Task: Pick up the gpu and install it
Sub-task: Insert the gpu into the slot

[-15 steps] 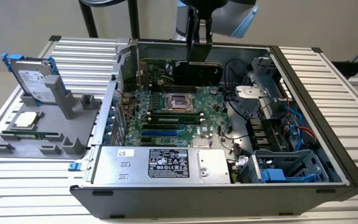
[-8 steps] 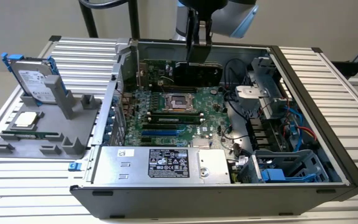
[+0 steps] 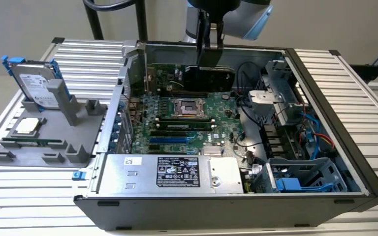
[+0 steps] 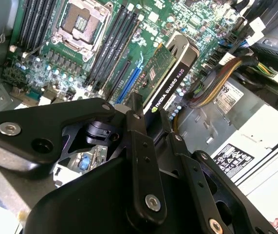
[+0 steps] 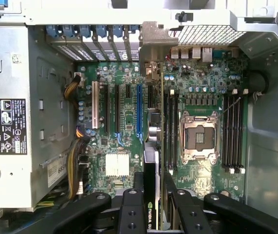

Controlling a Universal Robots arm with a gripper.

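Observation:
The gpu (image 3: 208,78) hangs upright inside the open computer case (image 3: 346,152), over the far part of the motherboard (image 3: 175,132). My gripper (image 3: 210,49) comes down from above and is shut on the card's upper edge. In the second wrist view the gpu (image 4: 170,80) shows its green board and black shroud, clamped in the gripper (image 4: 151,119). In the first wrist view the gpu (image 5: 151,146) is edge-on, with its silver bracket (image 5: 153,39) at the case's rear slots. There it sits between a blue slot (image 5: 139,109) and the memory slots, with the gripper (image 5: 153,187) shut on it. Whether it touches a slot I cannot tell.
The processor socket (image 3: 190,105) lies mid-board and the power supply (image 3: 169,172) fills the near side. A drive cage (image 3: 300,177) and cables (image 3: 307,132) crowd the exterior view's right. Outside the case, a grey stand (image 3: 38,147) holds a hard drive (image 3: 35,83) and a memory stick (image 3: 35,142).

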